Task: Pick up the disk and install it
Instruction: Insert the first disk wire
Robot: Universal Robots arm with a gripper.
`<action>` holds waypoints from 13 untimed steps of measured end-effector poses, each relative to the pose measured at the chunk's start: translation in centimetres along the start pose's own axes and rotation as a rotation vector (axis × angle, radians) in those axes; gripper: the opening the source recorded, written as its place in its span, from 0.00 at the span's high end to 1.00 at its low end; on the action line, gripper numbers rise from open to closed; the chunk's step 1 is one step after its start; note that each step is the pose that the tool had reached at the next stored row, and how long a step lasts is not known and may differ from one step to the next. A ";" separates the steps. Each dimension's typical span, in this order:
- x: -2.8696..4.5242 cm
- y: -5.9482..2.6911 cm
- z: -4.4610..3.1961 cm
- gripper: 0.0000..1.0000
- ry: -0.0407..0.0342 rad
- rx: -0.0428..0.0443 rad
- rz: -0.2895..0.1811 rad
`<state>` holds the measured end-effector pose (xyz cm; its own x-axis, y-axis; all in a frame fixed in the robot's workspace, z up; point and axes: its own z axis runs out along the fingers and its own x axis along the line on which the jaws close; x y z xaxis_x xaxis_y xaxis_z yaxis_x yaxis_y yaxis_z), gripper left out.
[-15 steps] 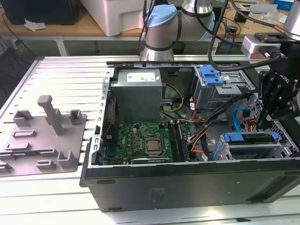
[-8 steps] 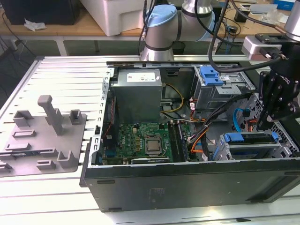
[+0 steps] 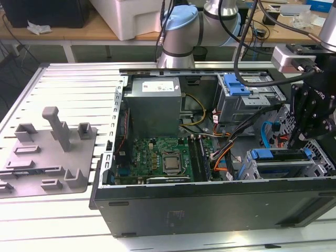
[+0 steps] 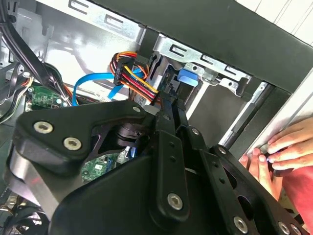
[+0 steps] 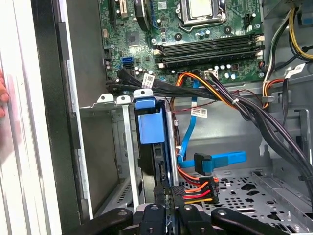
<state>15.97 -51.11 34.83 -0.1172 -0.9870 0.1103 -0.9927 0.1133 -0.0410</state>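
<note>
Closest in the exterior view is the black wall of the open computer case [image 3: 210,210], which lies on its side on the slatted desk [image 3: 52,226]. A grey moulded tray [image 3: 47,157] sits on the desk at the exterior view's left, apart from the case.

Just behind the wall, at the exterior view's right, is a metal drive cage [image 3: 252,170] w/ the disk [image 3: 273,155] slotted into it, blue frame showing. The end effector [image 3: 298,143] hangs right at the disk's end. Both wrist views show it lined up w/ the disk, but I can't tell whether it's clamping the disk or loose.

In the second wrist view a person's hand [image 4: 286,147] rests just outside the case wall.

Next to the cage run a red-orange-yellow cable bundle [image 5: 195,188] and a flat blue cable [image 5: 220,159]. Further in is the green circuit board [image 3: 157,157], then the grey power box [image 3: 155,105]. The arm's base [image 3: 178,31] stands behind the case.
</note>
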 end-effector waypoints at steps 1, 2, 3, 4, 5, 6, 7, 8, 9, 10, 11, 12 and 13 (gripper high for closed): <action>0.00 0.00 0.01 0.83 -0.0067 -0.0008 0.000; 0.00 0.00 0.00 0.83 -0.0137 -0.0017 0.000; 0.00 0.00 0.00 0.83 -0.0218 -0.0026 0.001; -0.01 0.00 0.00 0.83 -0.0245 -0.0029 0.001; 0.00 0.00 0.01 0.83 -0.0247 -0.0029 0.001; 0.00 0.00 0.00 0.83 -0.0248 -0.0029 0.001; 0.00 0.00 0.00 0.83 -0.0249 -0.0030 0.001; 0.00 0.00 0.00 0.83 -0.0250 -0.0030 0.001; 0.00 0.00 0.00 0.83 -0.0250 -0.0030 0.001; 0.00 0.01 0.00 0.83 -0.0249 -0.0037 0.001; 0.00 0.00 0.00 0.83 -0.0245 -0.0043 0.001; 0.00 0.00 -0.01 0.83 -0.0241 -0.0045 0.001; 0.00 -0.01 -0.02 0.83 -0.0236 -0.0046 0.000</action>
<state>15.98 -51.12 34.85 -0.1171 -0.9893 0.0869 -0.9928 0.1143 -0.0365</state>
